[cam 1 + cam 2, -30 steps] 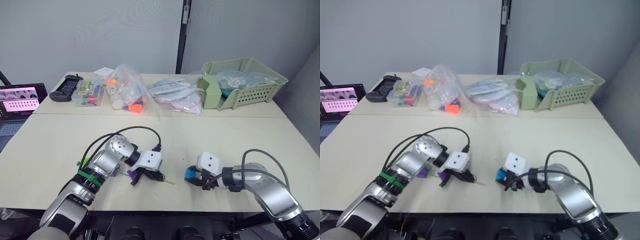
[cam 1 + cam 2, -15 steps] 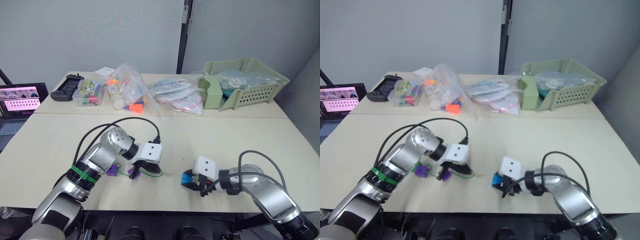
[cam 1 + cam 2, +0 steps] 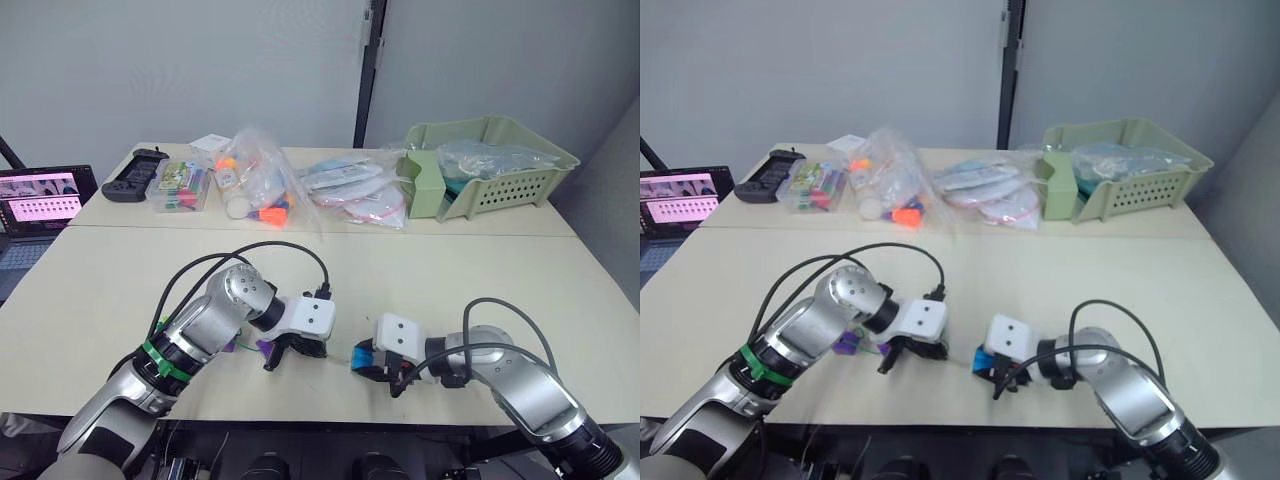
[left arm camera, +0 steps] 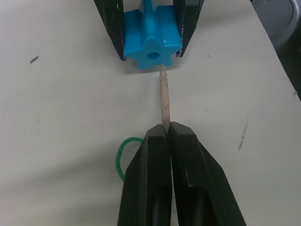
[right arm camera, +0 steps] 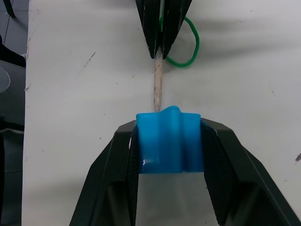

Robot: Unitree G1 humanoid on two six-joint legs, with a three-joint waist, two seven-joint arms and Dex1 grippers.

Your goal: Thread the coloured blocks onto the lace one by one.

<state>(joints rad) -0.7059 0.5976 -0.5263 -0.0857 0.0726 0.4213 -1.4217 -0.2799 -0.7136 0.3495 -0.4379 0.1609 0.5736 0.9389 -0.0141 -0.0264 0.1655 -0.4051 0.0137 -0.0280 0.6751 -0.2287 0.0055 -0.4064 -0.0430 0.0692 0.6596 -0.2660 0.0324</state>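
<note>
— Table (image 3: 420, 270) is seen first, pale and wide, with bags and a green basket (image 3: 490, 165) set along its far side. What is held by the arms at the near edge?

— By the left gripper (image 4: 165, 134), the lace (image 4: 123, 155) is pinched just behind its pale stiff tip (image 4: 164, 101), the two fingers pressed together on it; a green loop is left trailing on the table beside them. By the right gripper (image 5: 169, 123), a blue block (image 5: 169, 140) is clamped from both sides, its hole (image 4: 152, 55) turned toward the tip.

— Which step is judged to be in hand?

— Threading of the blue block. The tip is seen touching the block just under the hole, not yet entered. Purple blocks (image 3: 266, 348) are left lying by the left gripper.

— What is called for next?

— A slight lift of the tip to the hole, then a straight push through.
</note>
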